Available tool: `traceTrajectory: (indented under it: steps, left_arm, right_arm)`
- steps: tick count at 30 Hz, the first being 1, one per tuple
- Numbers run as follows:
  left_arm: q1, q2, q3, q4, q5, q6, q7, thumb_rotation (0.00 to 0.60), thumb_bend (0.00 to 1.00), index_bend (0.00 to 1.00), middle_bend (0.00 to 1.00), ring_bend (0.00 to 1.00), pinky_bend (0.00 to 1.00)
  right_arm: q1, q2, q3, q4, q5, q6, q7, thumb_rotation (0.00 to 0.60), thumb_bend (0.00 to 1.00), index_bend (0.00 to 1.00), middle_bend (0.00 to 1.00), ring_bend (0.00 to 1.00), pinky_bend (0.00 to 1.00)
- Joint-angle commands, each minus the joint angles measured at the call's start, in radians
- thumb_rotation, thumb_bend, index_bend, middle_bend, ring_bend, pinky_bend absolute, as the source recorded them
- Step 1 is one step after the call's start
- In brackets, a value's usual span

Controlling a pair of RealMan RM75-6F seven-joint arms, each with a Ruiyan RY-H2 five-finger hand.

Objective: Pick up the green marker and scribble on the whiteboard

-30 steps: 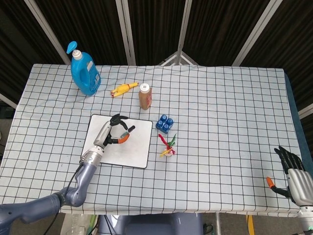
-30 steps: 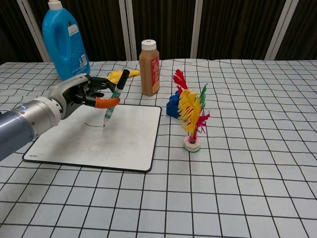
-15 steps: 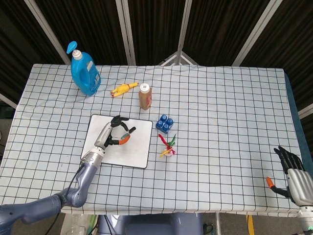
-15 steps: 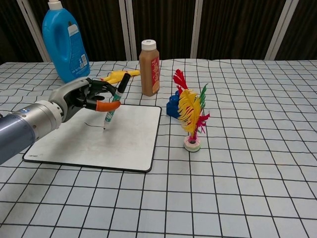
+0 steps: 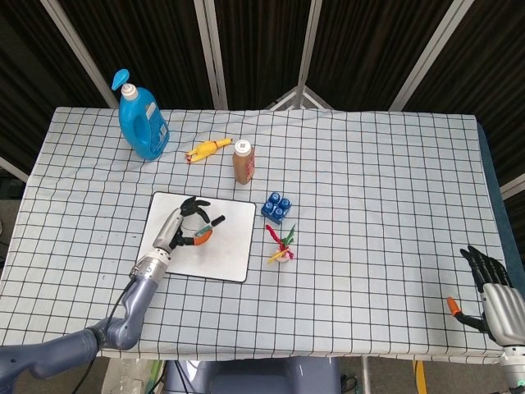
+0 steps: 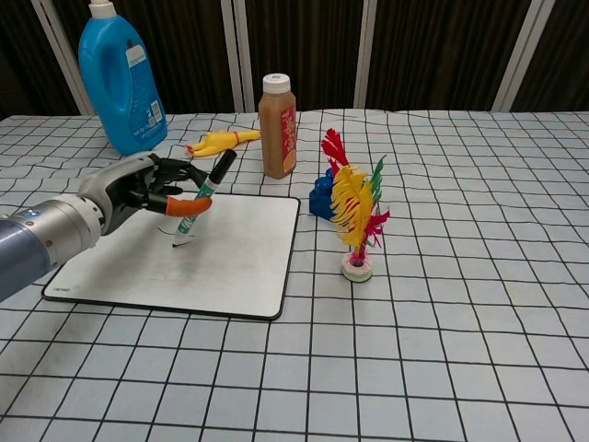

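My left hand [image 6: 138, 189] [image 5: 182, 227] holds the green marker [image 6: 198, 198] [image 5: 205, 227] tilted, black cap end up, tip down on the whiteboard [image 6: 230, 262] [image 5: 230, 246]. A short dark stroke lies on the board beside the tip [image 6: 181, 243]. In the head view my right hand [image 5: 492, 291] hovers off the table's front right corner, fingers spread, holding nothing; the chest view does not show it.
A blue detergent bottle [image 6: 120, 78] stands at the back left. A yellow rubber chicken [image 6: 216, 141] lies and a brown bottle [image 6: 278, 125] stands behind the board. Blue blocks [image 6: 322, 198] and a feathered shuttlecock [image 6: 354, 221] stand right of the board.
My left hand has drawn the marker toward the front left of the board, tilting it more. The right hand has not moved.
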Motion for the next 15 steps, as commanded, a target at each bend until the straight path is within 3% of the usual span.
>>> traceTrajectory:
  steps: [1,15]
  left_arm:
    - [0.015,0.02,0.01,-0.018,0.003,0.007,0.008,0.6,0.5,0.75,0.2,0.02,0.03]
    - [0.115,0.187,0.044,-0.234,0.0,0.045,0.012,0.6,0.5,0.75,0.2,0.02,0.03]
  right_arm:
    - [0.001,-0.001,0.001,0.001,0.0,-0.001,-0.003,0.6,0.35,0.0,0.0,0.0,0.0]
    - [0.003,-0.007,0.004,-0.005,0.012,-0.007,-0.027,0.6,0.35,0.0,0.0,0.0,0.0]
